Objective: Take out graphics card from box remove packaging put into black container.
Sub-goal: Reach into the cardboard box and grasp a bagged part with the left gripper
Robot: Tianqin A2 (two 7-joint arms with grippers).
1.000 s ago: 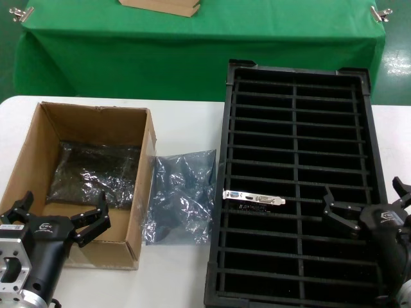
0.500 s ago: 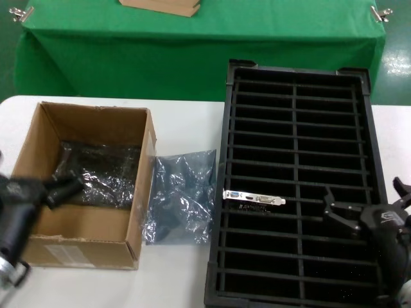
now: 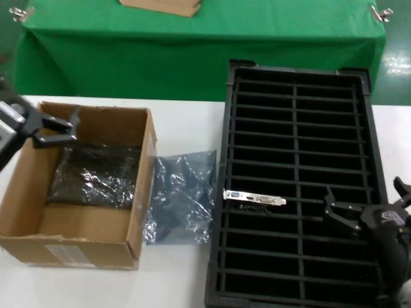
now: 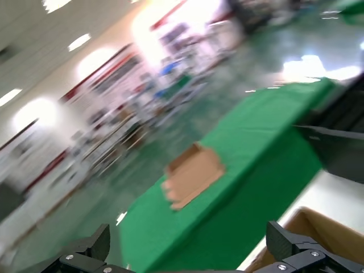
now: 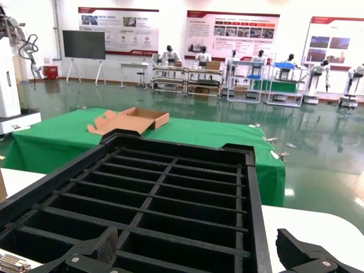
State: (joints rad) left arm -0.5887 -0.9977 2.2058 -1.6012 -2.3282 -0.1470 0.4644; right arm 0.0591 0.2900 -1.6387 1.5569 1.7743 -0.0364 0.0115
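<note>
Head view: left gripper [image 3: 54, 128] open-fingered over the box [image 3: 77, 192] far-left corner.

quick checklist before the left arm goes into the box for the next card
1. Left gripper open, holding nothing: ok.
2. Left gripper over the box, at its far left corner: ok.
3. Bagged item lying reachable on the box floor: ok; whether a card is inside: cannot tell.
4. Right gripper open, parked over the black container, clear of the box: ok.
5. Empty packaging on the table beside the box, not blocking it: ok.
</note>
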